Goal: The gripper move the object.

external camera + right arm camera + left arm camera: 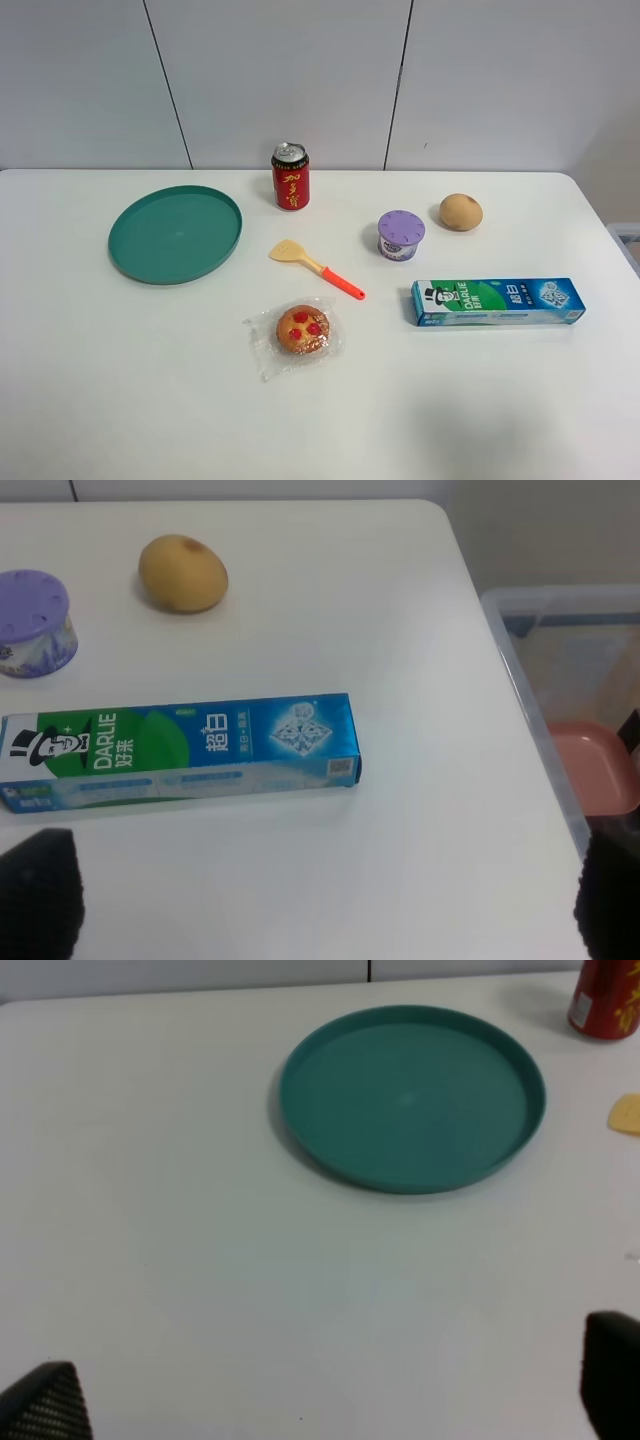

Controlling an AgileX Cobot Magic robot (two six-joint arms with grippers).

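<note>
The spatula [315, 266], with a pale tan blade and an orange-red handle, lies flat at the table's middle, with its blade towards the green plate [175, 233]. Neither arm shows in the exterior high view. In the left wrist view the left gripper [325, 1390] is open and empty, with its fingertips [40, 1408] wide apart over bare table short of the plate [410, 1090]. Only the tip of the spatula's blade [627, 1114] shows at that view's edge. The right gripper [320, 900] is open and empty, over the table near the toothpaste box [180, 750].
A red can [290, 177] stands behind the spatula. A purple-lidded cup [401, 234] and a brown egg [461, 212] are to its right. The toothpaste box [498, 301] and a wrapped pastry [301, 331] lie nearer the front. A clear plastic bin [560, 680] stands beyond the table's right edge.
</note>
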